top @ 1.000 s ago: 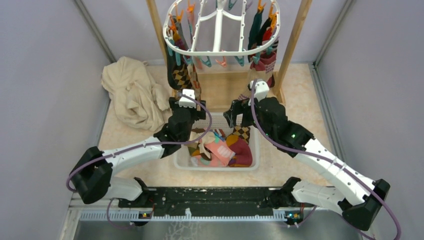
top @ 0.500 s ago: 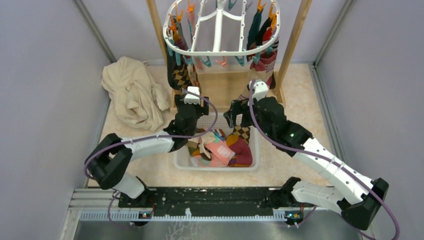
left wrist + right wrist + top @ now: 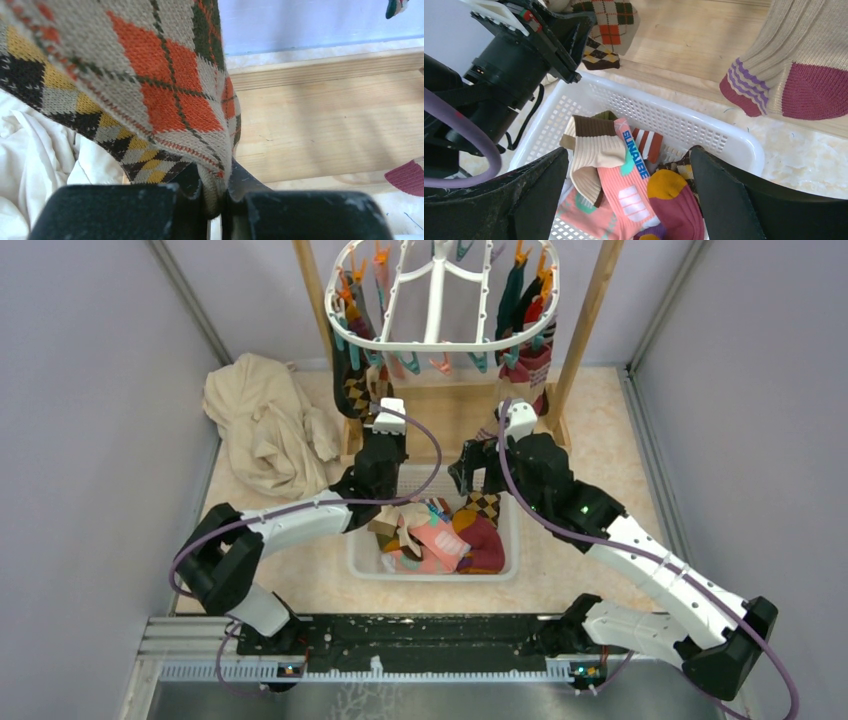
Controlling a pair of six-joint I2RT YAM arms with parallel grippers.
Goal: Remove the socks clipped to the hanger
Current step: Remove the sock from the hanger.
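Left wrist view: the left gripper [image 3: 215, 200] is seen pinched narrow on the lower edge of an orange-and-grey argyle sock [image 3: 165, 100], which hangs clipped under the left side of the hanger [image 3: 437, 295]. The gripping step is judged done; a steady pull down and away from the hanger is called for next. The right gripper [image 3: 626, 192] is held wide and empty below the hanger's right side.
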